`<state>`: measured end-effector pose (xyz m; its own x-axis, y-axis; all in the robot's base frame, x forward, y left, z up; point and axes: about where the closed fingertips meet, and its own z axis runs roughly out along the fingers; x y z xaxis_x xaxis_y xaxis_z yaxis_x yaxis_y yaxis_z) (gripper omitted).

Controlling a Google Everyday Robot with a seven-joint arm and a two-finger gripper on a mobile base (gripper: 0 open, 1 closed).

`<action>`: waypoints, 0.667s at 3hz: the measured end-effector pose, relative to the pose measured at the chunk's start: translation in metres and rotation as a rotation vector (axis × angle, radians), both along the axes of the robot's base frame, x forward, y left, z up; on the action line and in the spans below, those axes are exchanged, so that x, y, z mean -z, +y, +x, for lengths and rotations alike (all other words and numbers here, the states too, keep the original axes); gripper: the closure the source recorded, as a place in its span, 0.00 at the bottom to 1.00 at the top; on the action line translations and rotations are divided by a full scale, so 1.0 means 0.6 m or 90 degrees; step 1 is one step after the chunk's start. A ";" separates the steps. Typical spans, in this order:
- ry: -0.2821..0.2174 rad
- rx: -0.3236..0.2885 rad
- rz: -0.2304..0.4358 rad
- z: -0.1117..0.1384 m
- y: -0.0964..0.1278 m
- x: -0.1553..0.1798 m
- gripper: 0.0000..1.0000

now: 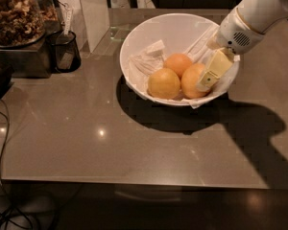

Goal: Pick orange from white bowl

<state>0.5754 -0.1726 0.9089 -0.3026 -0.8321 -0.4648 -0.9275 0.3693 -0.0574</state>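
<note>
Orange (189, 80) partly behind hand (205, 84) (in bowl (173, 28))

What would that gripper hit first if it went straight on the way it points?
Most likely the right-hand orange in the white bowl; the gripper points down-left at it, though depth is unclear.

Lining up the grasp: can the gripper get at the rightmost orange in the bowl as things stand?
Probably yes. The gripper hangs inside the white bowl at the right edge of the rightmost orange, whose top is uncovered. A neighbouring orange crowds its left side.

Tool (205, 83) low beneath arm (264, 8), upper right
</note>
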 end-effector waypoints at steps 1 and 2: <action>0.015 0.029 0.016 0.005 0.005 0.025 0.05; 0.028 0.034 0.019 0.009 0.026 0.045 0.05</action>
